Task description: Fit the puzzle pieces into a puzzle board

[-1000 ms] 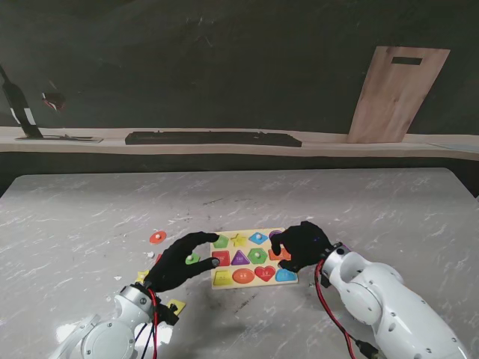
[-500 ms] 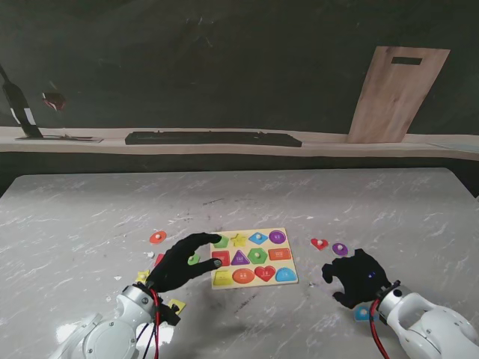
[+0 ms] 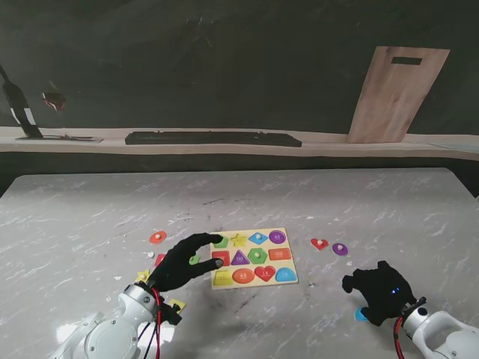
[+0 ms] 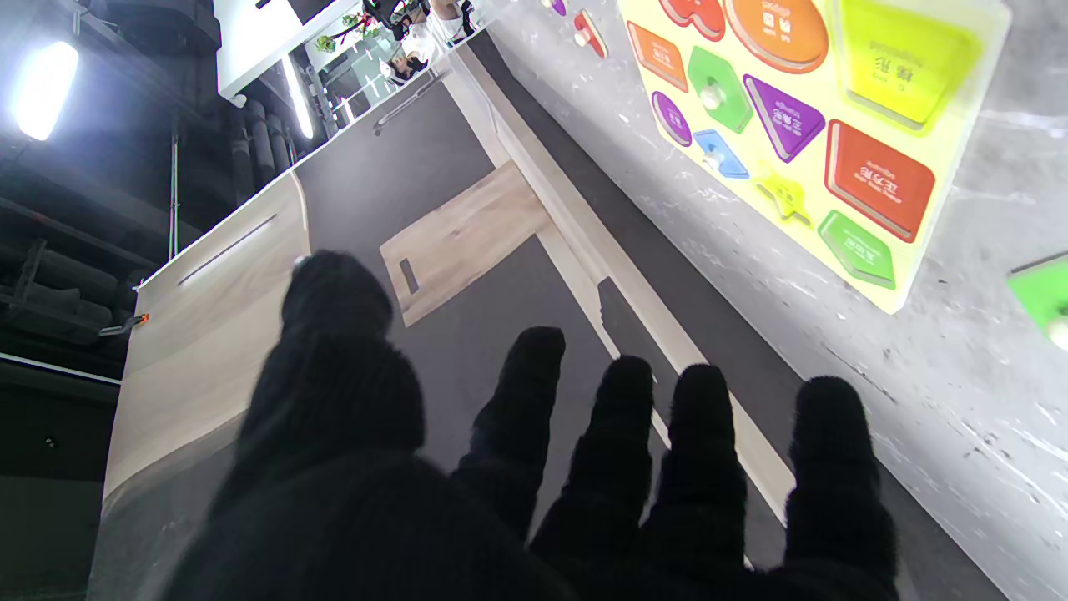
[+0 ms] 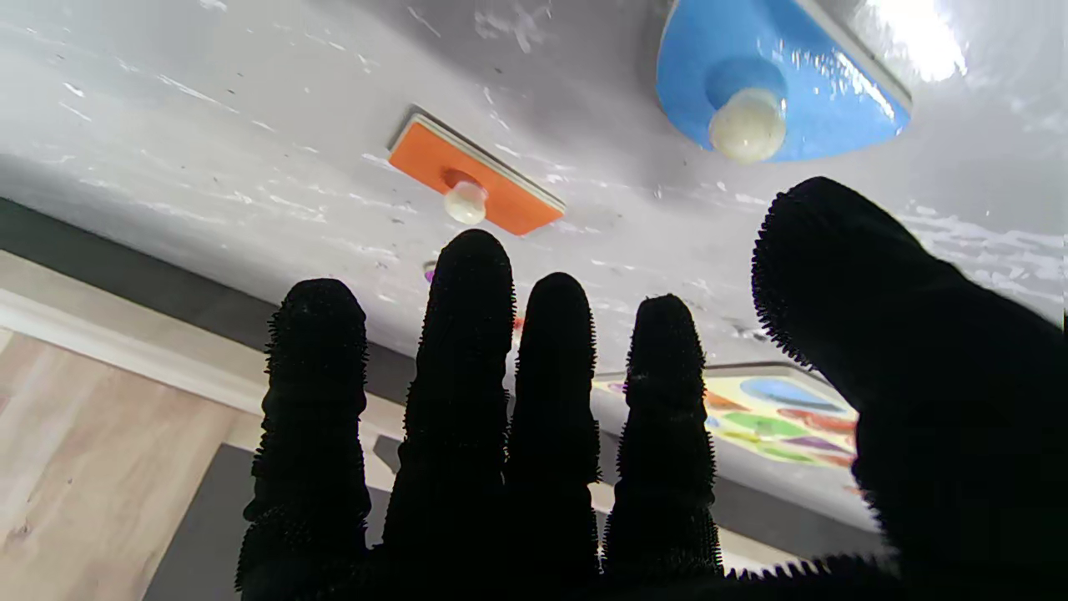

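The yellow puzzle board (image 3: 250, 266) lies at mid-table with coloured shapes in its slots; the left wrist view shows it too (image 4: 943, 142). My left hand (image 3: 183, 262) is open, fingers spread, its fingertips at the board's left edge over a green piece (image 3: 194, 259). Nearer to me on the right, my right hand (image 3: 382, 292) is open and holds nothing. It hovers over a blue piece (image 5: 776, 92) with a white knob. An orange rectangular piece (image 5: 476, 188) lies just beyond its fingers, hidden in the stand view.
A red heart piece (image 3: 319, 243) and a purple round piece (image 3: 340, 249) lie right of the board. An orange-red round piece (image 3: 157, 237) and yellow pieces (image 3: 177, 305) lie on the left. A wooden board (image 3: 397, 93) leans on the back wall.
My right hand has drawn back from the board's right side, toward me and to the right, uncovering the heart and purple pieces. The left hand has barely moved.
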Available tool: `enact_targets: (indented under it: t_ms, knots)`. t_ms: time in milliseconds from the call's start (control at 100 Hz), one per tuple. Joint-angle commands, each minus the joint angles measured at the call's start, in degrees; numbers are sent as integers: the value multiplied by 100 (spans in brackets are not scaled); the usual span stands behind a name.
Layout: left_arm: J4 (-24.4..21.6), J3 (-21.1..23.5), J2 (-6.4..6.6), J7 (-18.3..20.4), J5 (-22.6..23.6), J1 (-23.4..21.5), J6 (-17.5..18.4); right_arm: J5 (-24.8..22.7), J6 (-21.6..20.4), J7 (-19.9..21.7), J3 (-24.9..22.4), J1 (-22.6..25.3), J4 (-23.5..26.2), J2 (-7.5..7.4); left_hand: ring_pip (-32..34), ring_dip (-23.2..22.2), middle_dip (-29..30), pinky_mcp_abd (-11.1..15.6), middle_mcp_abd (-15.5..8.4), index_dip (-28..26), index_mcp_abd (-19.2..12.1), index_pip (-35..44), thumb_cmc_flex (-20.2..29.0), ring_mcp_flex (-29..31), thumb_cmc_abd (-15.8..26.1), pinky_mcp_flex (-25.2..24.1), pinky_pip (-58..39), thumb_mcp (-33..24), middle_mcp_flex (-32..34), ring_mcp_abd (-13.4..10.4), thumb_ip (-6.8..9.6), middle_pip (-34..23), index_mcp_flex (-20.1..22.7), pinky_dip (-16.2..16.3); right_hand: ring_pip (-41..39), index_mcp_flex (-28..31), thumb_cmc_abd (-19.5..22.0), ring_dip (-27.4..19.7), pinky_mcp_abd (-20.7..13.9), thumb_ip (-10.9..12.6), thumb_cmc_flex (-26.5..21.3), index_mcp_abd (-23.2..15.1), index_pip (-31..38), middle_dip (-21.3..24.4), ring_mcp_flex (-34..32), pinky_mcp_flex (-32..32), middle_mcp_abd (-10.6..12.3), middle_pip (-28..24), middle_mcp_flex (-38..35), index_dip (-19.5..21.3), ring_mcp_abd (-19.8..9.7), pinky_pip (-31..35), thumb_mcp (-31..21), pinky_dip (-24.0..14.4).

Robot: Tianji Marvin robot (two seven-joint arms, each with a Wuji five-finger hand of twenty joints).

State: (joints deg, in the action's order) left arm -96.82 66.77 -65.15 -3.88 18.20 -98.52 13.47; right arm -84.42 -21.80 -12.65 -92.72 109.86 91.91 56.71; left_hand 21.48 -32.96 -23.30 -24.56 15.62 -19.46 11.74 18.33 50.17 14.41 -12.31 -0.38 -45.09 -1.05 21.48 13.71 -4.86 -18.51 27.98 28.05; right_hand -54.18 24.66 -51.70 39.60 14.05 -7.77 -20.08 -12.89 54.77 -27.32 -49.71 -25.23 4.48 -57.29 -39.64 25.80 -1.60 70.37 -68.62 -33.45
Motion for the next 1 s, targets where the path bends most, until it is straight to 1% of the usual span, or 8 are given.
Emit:
enact_targets:
  t_ms: [0,270,410,450,480,590,830,990]
  knots:
    - [2,-18,-3,22,-26,2,-18,-24,13,72,-11,99,13,-31,-110,79,61,461,-14,89,-140,-112,95,-51,143,-83,39,216,6,-48,186,99,109,62,-120,-156,-242,55,-51,36,-122,-68,-32,-72,88,24,141,-154,207,99,-109,-32,-266,-130]
    - [-1,-40,-6,21,-33,16,-61,2,100,-43,-10,137,-139,-32,-111,79,60,462,-21,88,-142,-109,91,-56,145,-82,36,216,5,-54,186,97,104,65,-178,484,330,50,18,73,-173,-239,191,-13,-231,-129,169,-102,-273,184,-62,-28,-213,-172]
    - [0,-55,-7,21,-35,25,-89,80,96,-14,10,110,-199,-24,-112,80,59,467,-20,88,-145,-107,89,-60,143,-87,39,218,0,-52,185,97,103,64,-206,796,405,57,58,78,-243,-291,268,21,-412,-226,169,-45,-546,219,-29,-24,-230,-172]
    - [-2,-56,-7,22,-36,25,-94,84,102,-21,16,106,-213,-25,-112,80,58,469,-12,87,-139,-106,90,-62,146,-85,39,216,1,-52,186,95,104,64,-208,854,368,64,63,-83,-272,-342,290,25,-449,-243,184,-34,-617,96,-33,-19,-209,-170]
    - [-3,-57,-7,21,-32,24,-96,84,108,-31,18,106,-222,-25,-114,81,59,471,-21,88,-137,-109,88,-64,149,-84,38,217,-1,-57,186,96,97,64,-207,875,327,73,63,-244,-285,-377,451,25,-473,-249,191,-32,-669,-212,-25,-16,-226,-164]
    - [-7,-58,-8,16,-27,23,-100,120,130,-57,31,114,-238,-17,-115,82,59,471,-21,87,-136,-105,92,-63,151,-84,39,215,-4,-59,186,98,103,64,-227,967,257,83,73,-535,-380,-488,632,142,-541,-283,191,-31,-801,-473,-16,-4,-162,-160]
    - [-11,-67,-8,20,-35,27,-111,161,150,-78,64,110,-255,-10,-117,83,61,470,-17,88,-136,-107,94,-68,148,-87,42,216,-6,-51,186,98,99,63,-287,1124,246,101,65,-857,-576,-843,1089,350,-710,-373,232,-52,-1092,-786,-10,26,-36,-144]
    - [-17,-68,-9,14,-32,22,-114,188,205,-94,104,95,-287,-4,-118,84,60,470,-11,90,-133,-110,95,-69,150,-85,45,216,-1,-50,187,97,103,63,-317,1334,306,85,27,-919,-692,-1072,1375,425,-850,-458,256,-58,-1332,-931,-3,53,44,-122]
